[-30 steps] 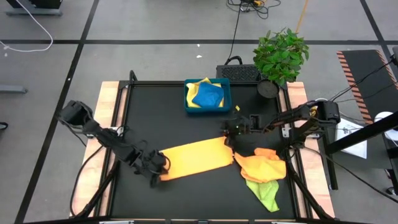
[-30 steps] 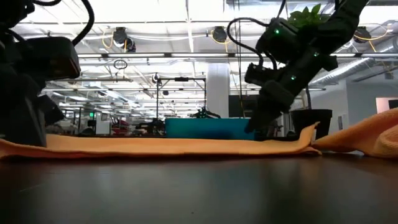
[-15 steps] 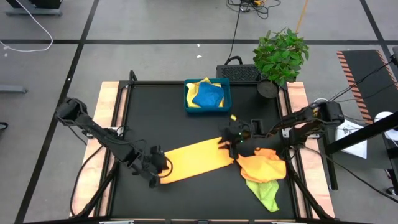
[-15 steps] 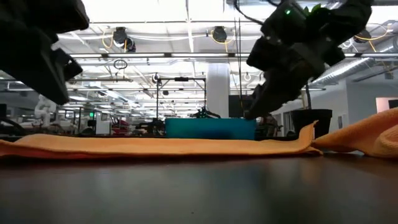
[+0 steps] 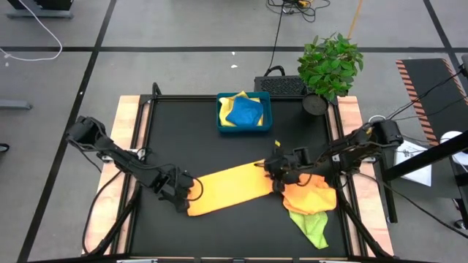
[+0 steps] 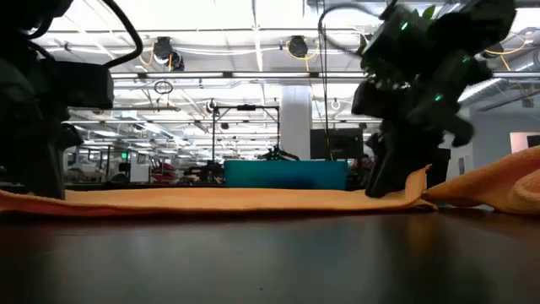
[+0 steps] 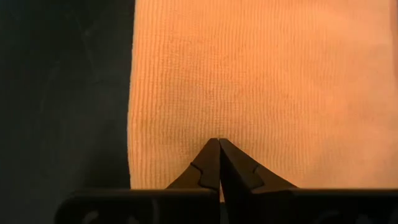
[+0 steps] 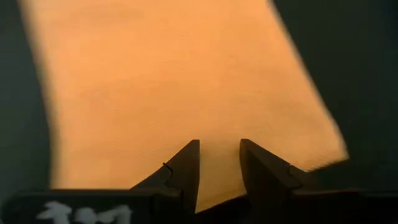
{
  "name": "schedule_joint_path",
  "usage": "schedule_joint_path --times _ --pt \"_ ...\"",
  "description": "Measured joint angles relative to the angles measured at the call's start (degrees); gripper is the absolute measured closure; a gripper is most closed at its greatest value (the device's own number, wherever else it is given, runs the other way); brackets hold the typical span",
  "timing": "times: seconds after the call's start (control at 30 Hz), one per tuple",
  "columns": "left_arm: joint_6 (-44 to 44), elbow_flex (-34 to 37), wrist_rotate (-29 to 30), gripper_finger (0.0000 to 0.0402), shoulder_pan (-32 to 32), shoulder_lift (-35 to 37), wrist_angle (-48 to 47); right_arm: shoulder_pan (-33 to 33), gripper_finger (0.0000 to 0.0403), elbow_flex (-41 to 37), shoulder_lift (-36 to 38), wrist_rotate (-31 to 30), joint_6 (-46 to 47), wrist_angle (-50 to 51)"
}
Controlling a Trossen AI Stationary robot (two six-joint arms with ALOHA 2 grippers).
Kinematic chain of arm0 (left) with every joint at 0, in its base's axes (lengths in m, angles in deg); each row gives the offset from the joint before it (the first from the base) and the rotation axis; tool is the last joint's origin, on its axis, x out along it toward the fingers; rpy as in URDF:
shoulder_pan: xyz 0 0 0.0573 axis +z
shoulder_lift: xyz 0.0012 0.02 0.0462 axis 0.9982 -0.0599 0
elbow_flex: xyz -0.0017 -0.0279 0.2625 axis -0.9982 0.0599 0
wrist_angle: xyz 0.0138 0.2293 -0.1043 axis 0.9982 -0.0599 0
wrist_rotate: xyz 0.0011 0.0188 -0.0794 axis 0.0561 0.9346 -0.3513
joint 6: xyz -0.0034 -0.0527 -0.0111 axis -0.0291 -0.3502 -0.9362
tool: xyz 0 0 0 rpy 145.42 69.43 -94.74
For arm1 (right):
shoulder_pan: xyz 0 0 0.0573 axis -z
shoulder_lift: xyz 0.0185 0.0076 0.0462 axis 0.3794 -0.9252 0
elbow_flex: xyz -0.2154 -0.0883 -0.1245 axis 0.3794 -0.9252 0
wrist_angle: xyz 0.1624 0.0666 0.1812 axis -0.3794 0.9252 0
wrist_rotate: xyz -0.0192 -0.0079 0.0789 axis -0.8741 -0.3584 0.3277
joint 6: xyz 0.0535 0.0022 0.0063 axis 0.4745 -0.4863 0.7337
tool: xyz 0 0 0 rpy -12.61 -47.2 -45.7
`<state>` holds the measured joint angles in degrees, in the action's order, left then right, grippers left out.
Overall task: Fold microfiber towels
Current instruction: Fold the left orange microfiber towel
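A: Orange towel (image 5: 230, 188) position?
B: Flat on the table (image 5: 205, 139), mid-front, between both arms.
A: Left gripper (image 7: 219, 163)?
B: Fingers pressed together at the towel's left end.
A: Right gripper (image 8: 218, 169)?
B: Fingers narrowly apart over the towel's right end; no grip visible.

- Both arms are showing as dark, near-black jointed links with thin black cables running along them.
- The left pincer (image 7: 219, 163) is ending in two tapered dark fingers with small stepped notches near the tips, on a dark crossbar.
- The right pincer (image 8: 219, 163) is carrying matching wedge-shaped fingers; pale lettering is showing on its crossbar.
- Small green lights are glowing on the right arm's wrist housing (image 6: 422, 63).
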<state>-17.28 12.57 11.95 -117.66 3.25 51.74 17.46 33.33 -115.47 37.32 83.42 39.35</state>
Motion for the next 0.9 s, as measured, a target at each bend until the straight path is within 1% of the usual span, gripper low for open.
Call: schedule_joint_path --times 0.1,0.2,0.33,0.5,0.67,0.8,0.9 --pt "-2.3 0.0 -0.6 0.0391 0.0 0.0 -0.1 3.3 0.0298 0.0 -1.2 0.1 0.1 -0.5" --pt "-2.5 0.0 -0.9 0.0396 -0.2 0.0 0.2 6.0 0.0298 0.0 -1.8 0.2 0.1 -1.9" --pt "-2.3 0.0 -2.2 0.0396 -0.2 -0.4 3.1 9.0 0.0298 0.0 -1.8 0.0 -1.1 -4.0" --pt "2.7 0.0 -4.3 0.0379 -0.2 -1.5 11.1 12.0 0.0298 0.0 -1.8 0.0 -3.5 -8.2" --pt "9.8 0.0 -6.9 0.0376 -0.1 -1.3 19.4 13.5 0.0298 0.0 -1.8 0.2 -5.1 -14.6" --pt "14.1 -2.0 -7.6 0.0376 -0.7 -0.3 17.7 12.5 0.0298 0.2 -1.1 0.3 -6.0 -18.9" --pt "15.2 -4.4 -5.5 0.0376 -1.0 0.3 12.6 10.2 0.0298 0.9 -0.7 0.4 -6.7 -20.1"
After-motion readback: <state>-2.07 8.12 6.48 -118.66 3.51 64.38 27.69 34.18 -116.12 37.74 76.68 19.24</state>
